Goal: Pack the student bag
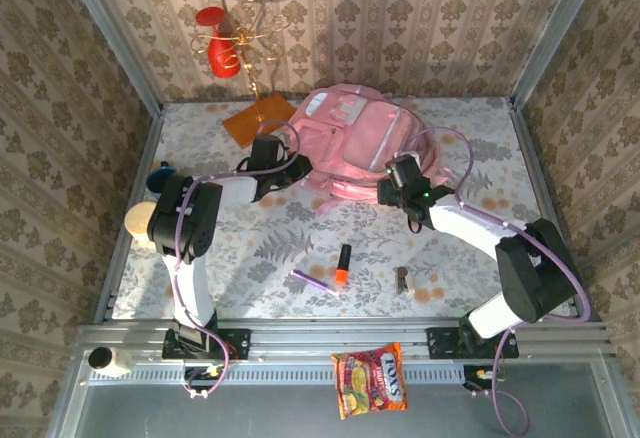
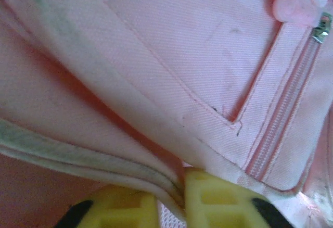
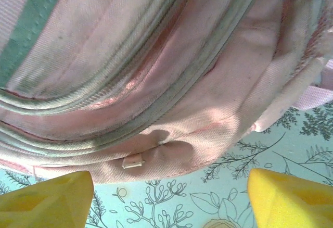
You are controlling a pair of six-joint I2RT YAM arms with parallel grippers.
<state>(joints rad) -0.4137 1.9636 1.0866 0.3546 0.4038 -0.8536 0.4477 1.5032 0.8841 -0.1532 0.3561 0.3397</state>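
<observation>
The student bag (image 1: 355, 143), a big soft pink backpack, lies at the back middle of the table. My left gripper (image 1: 287, 173) is at its left front edge. In the left wrist view the yellow fingers (image 2: 218, 202) are shut on a piped fold of the bag's rim (image 2: 156, 178), below a zipped pocket (image 2: 291, 108). My right gripper (image 1: 393, 190) is at the bag's right front edge. It stands open (image 3: 169, 199), its yellow fingers (image 3: 47, 199) wide apart just short of the bag's lower seam (image 3: 171, 155), over the flowered cloth.
An orange marker (image 1: 343, 263), a purple pen (image 1: 313, 278) and a small dark item (image 1: 404, 280) lie on the cloth in front of the bag. An orange board (image 1: 258, 118) and a wire stand with a red piece (image 1: 222, 48) are at the back left. A snack packet (image 1: 372, 381) lies below the table's front rail.
</observation>
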